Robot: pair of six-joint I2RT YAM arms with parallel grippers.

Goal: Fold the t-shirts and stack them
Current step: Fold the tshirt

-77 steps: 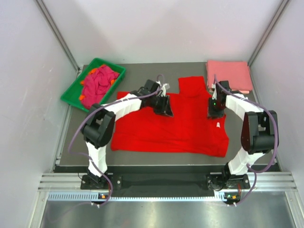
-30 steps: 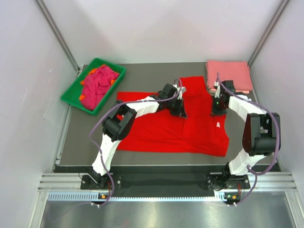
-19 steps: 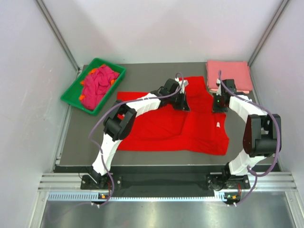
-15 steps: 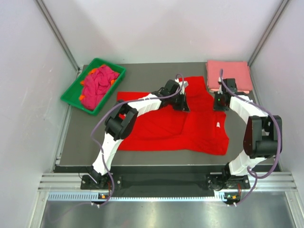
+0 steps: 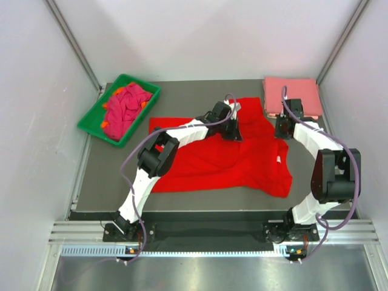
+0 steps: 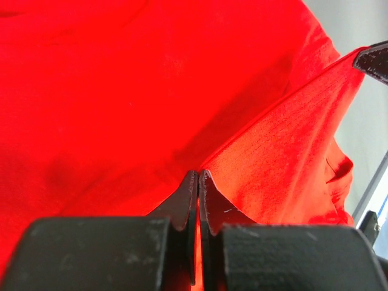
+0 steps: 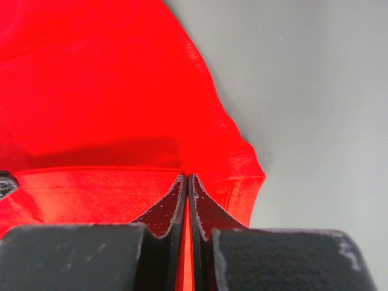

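Observation:
A bright red t-shirt [image 5: 206,163] lies spread on the grey table [image 5: 182,94], its small white neck label [image 5: 278,159] facing up on the right. My left gripper [image 5: 234,133] is shut on a raised fold of the red cloth near the shirt's far middle; in the left wrist view the left gripper [image 6: 198,174] pinches red t-shirt fabric [image 6: 121,91]. My right gripper [image 5: 280,131] is shut on the shirt's far right edge; the right wrist view shows the right gripper [image 7: 187,177] gripping a hemmed edge of the red t-shirt [image 7: 91,79]. A salmon pink t-shirt [image 5: 292,96] lies folded at the back right.
A green tray [image 5: 90,116] at the back left holds crumpled magenta and orange t-shirts [image 5: 126,104]. Bare grey table [image 7: 303,91] shows beside the red hem. White walls and metal posts enclose the table on three sides.
Both grippers have shut on the red cloth, the left one moving to the right and down. The shirt's near right hem has pulled in a little.

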